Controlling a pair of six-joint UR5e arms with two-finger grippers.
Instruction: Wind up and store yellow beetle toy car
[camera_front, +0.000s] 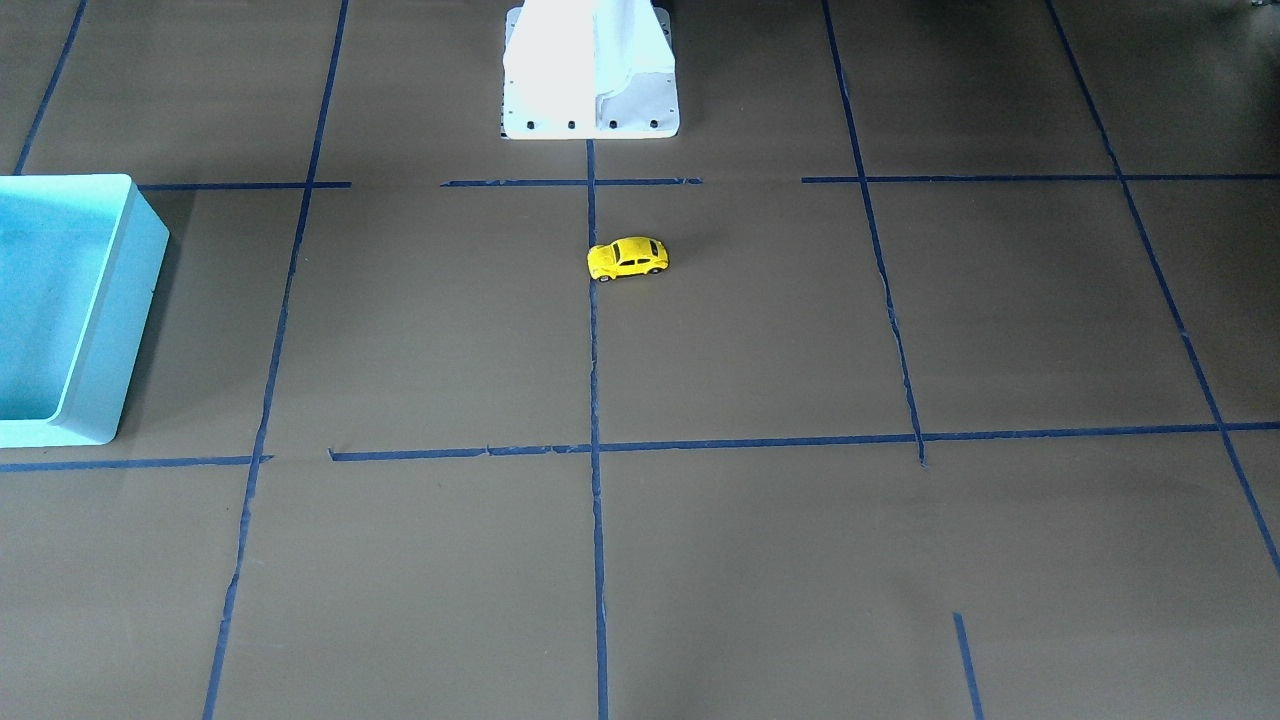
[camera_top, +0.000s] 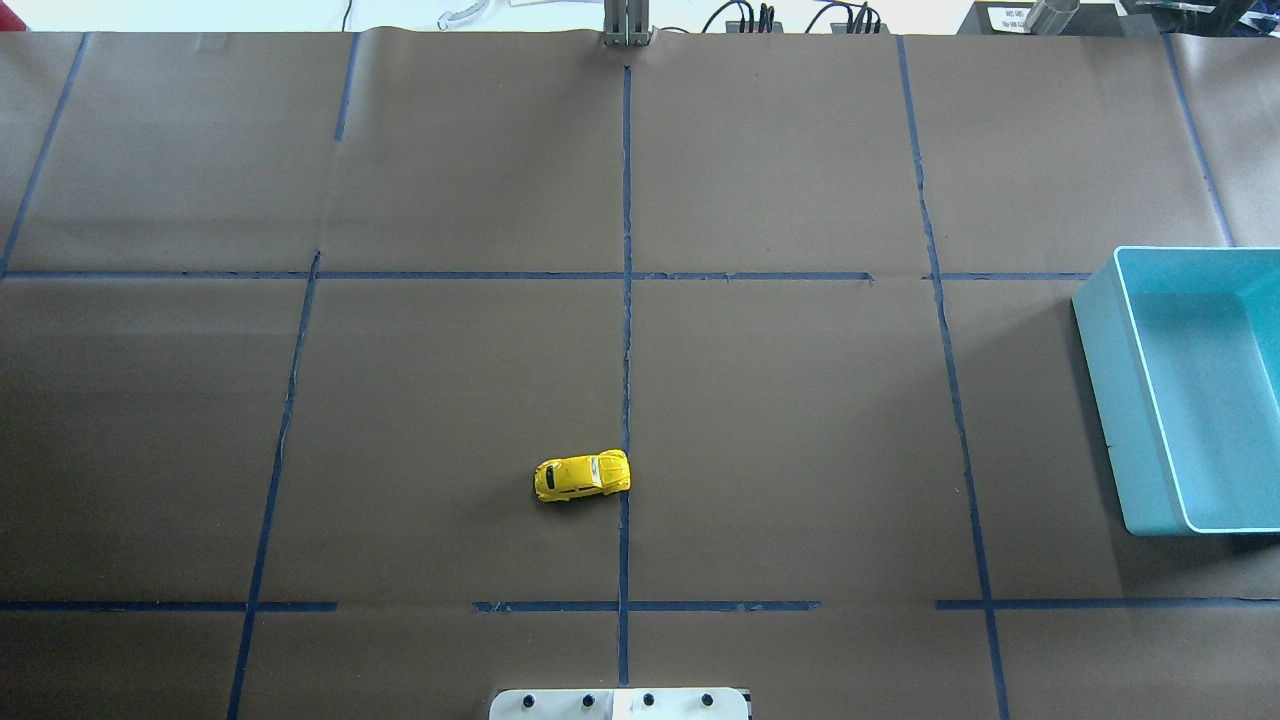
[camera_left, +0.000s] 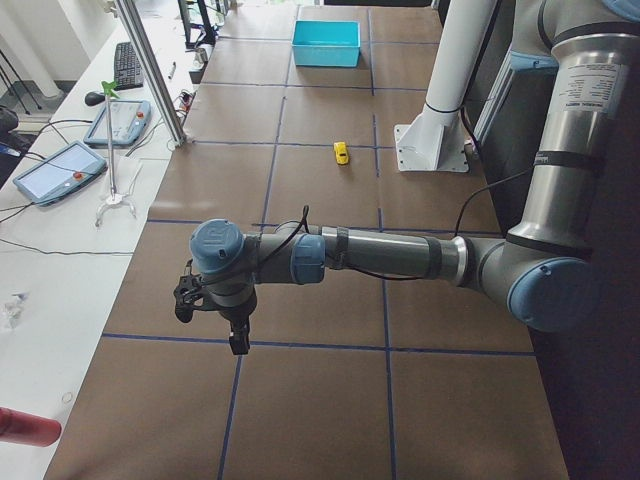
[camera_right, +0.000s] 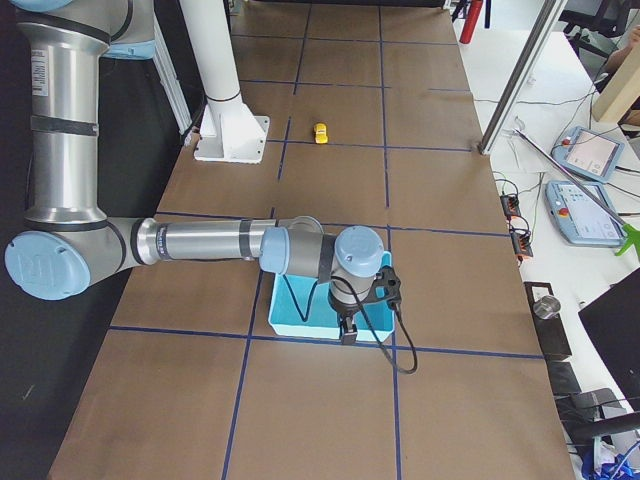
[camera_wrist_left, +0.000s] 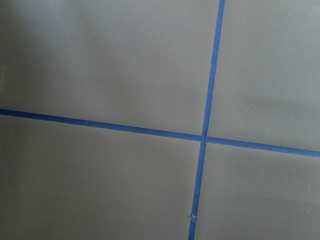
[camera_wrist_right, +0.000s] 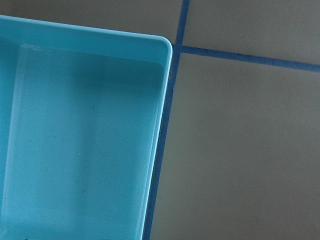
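The yellow beetle toy car (camera_front: 628, 258) stands on its wheels on the brown table, close to the robot's base and next to the centre tape line; it also shows in the overhead view (camera_top: 581, 476). The blue bin (camera_top: 1100, 380) stands at the table's right end and holds nothing visible. My left gripper (camera_left: 238, 340) hangs over the table's far left end, far from the car. My right gripper (camera_right: 347, 330) hangs above the bin's corner (camera_wrist_right: 162, 47). Both grippers show only in the side views, so I cannot tell whether they are open or shut.
The white robot base (camera_front: 590, 90) stands at the table's near edge behind the car. Blue tape lines (camera_wrist_left: 205, 137) divide the brown table into squares. Tablets, cables and a metal post (camera_left: 150, 70) lie on the white bench across the table.
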